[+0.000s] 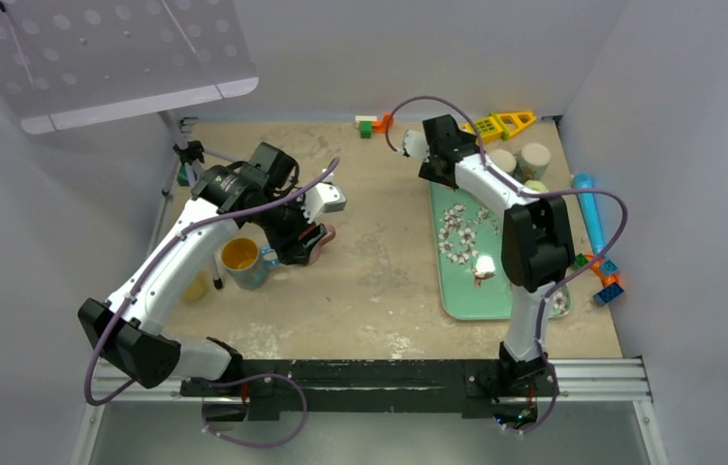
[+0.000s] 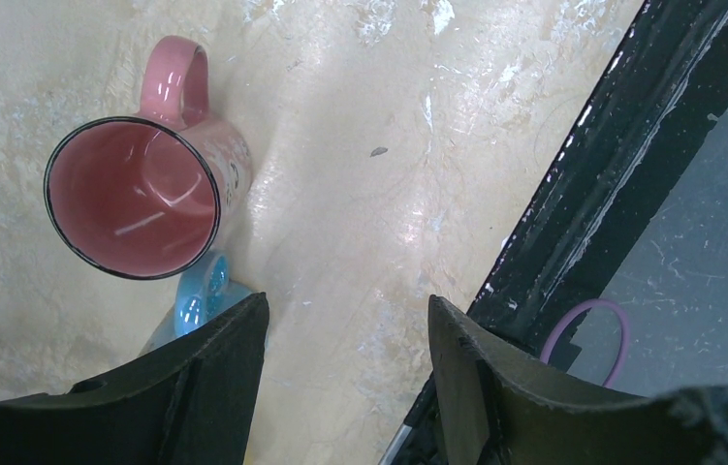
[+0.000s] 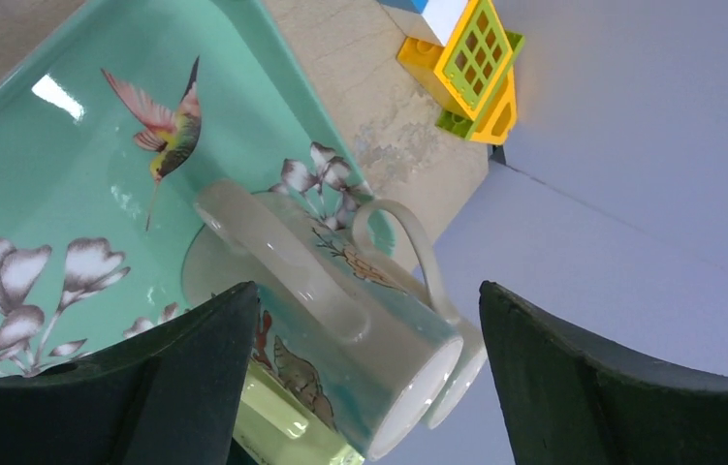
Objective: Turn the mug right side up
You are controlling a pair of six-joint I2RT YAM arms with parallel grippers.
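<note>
A pink mug (image 2: 133,195) stands on the beige table with its open mouth toward the left wrist camera and its handle pointing away. In the top view only a pink sliver of it (image 1: 328,233) shows beside my left gripper (image 1: 303,240). My left gripper (image 2: 345,320) is open and empty above bare table, beside the mug. My right gripper (image 1: 445,143) is open at the back, over the tray's far end. In its wrist view the gripper (image 3: 369,320) frames a white and teal shell-pattern mug (image 3: 340,291) without touching it.
A yellow-lined mug (image 1: 241,257) with a blue handle (image 2: 201,295) sits left of the pink mug. A green floral tray (image 1: 457,291) holds several mugs (image 1: 534,155) at its far end. Toy bricks (image 1: 505,123) lie at the back, more (image 1: 604,276) at the right. A black rail (image 2: 592,194) runs along the near edge.
</note>
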